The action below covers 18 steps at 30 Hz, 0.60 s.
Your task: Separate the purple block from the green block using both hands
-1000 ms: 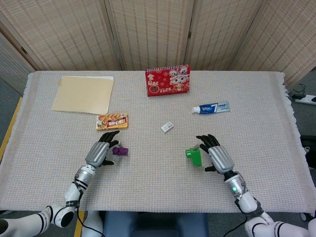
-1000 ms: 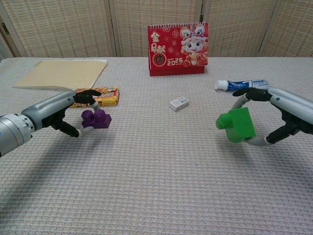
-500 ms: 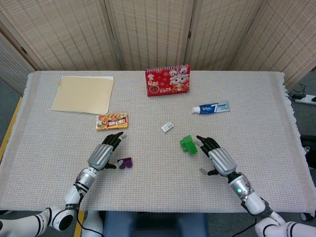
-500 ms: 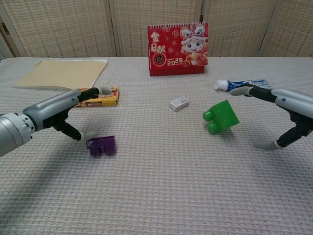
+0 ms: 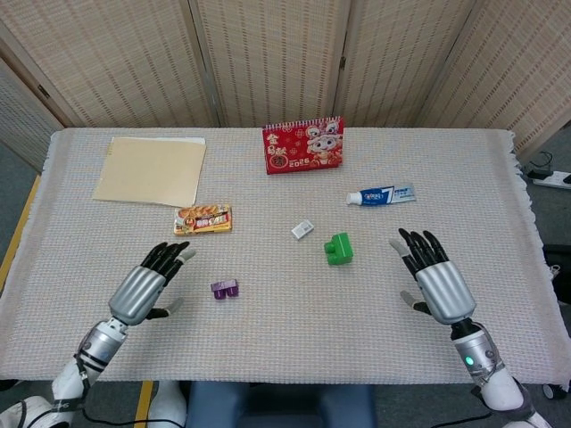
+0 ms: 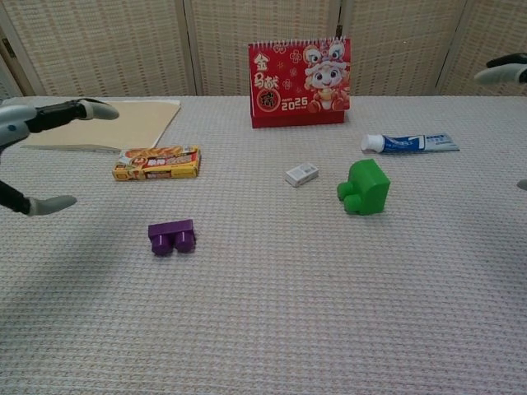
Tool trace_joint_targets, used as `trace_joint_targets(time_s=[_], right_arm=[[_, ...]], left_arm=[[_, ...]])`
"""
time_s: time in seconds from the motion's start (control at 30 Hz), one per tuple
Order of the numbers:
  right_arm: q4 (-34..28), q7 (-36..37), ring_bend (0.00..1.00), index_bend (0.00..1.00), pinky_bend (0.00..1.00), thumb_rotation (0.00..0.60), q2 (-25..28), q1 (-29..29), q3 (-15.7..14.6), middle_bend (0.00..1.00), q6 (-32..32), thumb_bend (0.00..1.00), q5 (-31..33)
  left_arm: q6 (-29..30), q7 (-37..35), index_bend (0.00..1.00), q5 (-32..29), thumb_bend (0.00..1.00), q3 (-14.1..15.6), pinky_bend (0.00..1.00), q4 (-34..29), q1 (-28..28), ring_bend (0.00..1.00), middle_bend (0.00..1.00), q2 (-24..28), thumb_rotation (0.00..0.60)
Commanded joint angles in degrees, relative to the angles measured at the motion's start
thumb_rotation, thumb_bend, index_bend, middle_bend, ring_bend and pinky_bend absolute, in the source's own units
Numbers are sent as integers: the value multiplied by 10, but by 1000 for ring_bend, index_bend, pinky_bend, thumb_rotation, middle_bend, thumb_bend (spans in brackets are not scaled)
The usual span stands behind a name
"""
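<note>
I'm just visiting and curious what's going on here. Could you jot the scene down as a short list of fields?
purple block: lying on the table, apart from the green one
green block: lying on the table, near the small white box
left hand: fingers spread, holding nothing
right hand: fingers spread, holding nothing
blocks joined: no
also on table: calendar, toothpaste, snack pack, folder

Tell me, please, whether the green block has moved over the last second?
Yes. The green block left the right hand and now lies on the table, farther up-left, nearer the small white box.
</note>
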Motion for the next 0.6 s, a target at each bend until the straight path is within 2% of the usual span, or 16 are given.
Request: trace_joint_targets(time_s=[0.03,0.1,0.2,0.3,0.4,0.6], right_arm=[[-15,-95,0,0,0,600,9,-75,4,0,87,275,49],[5,-81,0,0,0,600,3,-88,6,0,93,275,63],[42,-34,0,0,0,600,-5,-98,12,0,77,276,93],[44,-13,0,0,0,600,13,-89,16,0,33,276,114],[45,-8,0,0,0,600,17,-92,18,0,43,276,101],[37,-4,0,0,0,600,19,-100,13,0,50,276,82]], left_arm=[[84,46,0,6,368,35,0,8,77,0,0,44,600],[128,67,0,-14,368,30,0,34,113,0,0,38,600],[161,86,0,-48,369,13,0,73,145,0,0,19,600],[151,82,0,-60,370,3,0,71,145,0,0,26,600],[144,82,0,-68,371,-6,0,74,146,0,0,27,600],[121,86,0,-67,371,-7,0,66,145,0,0,31,600]])
